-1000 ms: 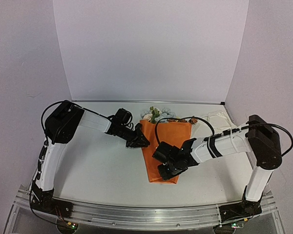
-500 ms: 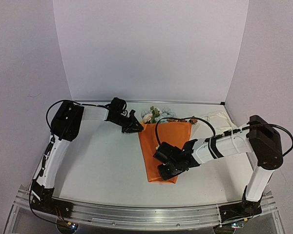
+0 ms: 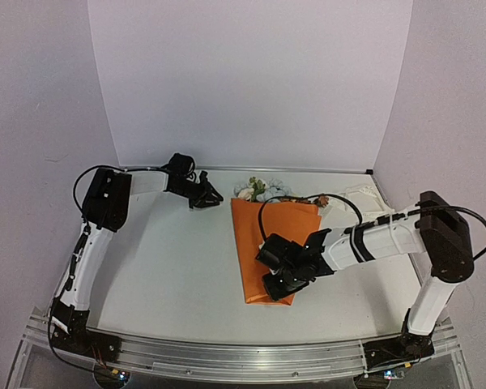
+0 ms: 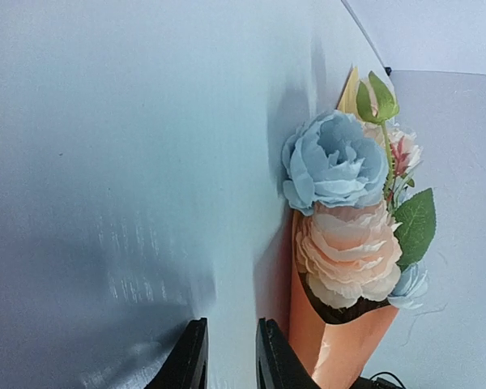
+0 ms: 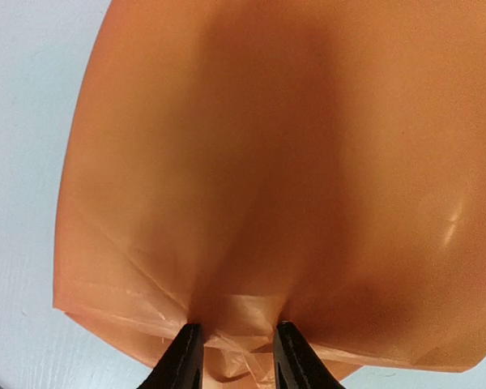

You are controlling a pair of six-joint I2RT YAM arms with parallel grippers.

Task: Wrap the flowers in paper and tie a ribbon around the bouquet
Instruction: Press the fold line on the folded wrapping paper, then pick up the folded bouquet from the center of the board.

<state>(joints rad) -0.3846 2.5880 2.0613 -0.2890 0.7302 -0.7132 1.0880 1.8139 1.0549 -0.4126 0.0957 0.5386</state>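
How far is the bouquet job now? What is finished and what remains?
Done: the paper is wrapped as a cone around the flowers. In hand: the right fingers straddle the cone's narrow end; the left fingers hang apart from it, empty. Left: the ribbon lies in a heap to the right of the blooms, not yet tied.

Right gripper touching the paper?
Touching. Right wrist view: the right gripper straddles a bunched fold of the paper, both fingers against it.

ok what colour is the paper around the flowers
Glossy orange; the paper shows clearest in the right wrist view.
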